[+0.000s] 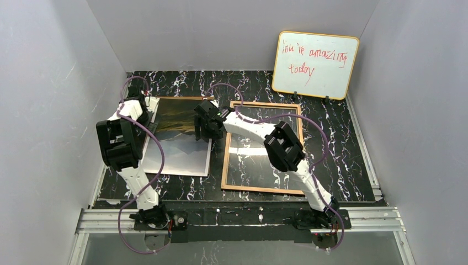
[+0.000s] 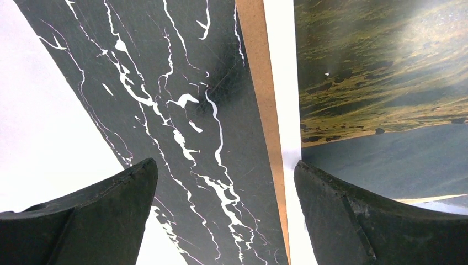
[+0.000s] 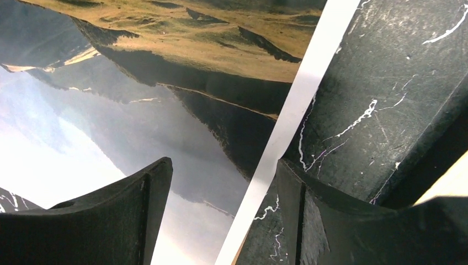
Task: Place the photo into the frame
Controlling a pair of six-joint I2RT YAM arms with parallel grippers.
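Left gripper: jaws spread wide with nothing between them. One finger hangs over the marble table and the other over the photo's left margin, astride the brown backing panel's exposed strip.
Right gripper: also apart and empty, straddling the photo's white right border, with one finger above the print and the other above bare table.
Photo: picture side up on the backing panel, on the left half of the table. It is just beside the frame and not yet in it.
Handling: probably light, thin and floppy. The glossy face is likely slippery (and any kink or smudge would show on it).
Where to hold: the white border, at opposite edges so the sheet does not sag. It lies flat, so an edge would need lifting first.
Frame: flat on the right, tan rails showing, marble visible through the glass. The pane is fragile, so the photo should go in gently.
Whiteboard: at the back, well apart.
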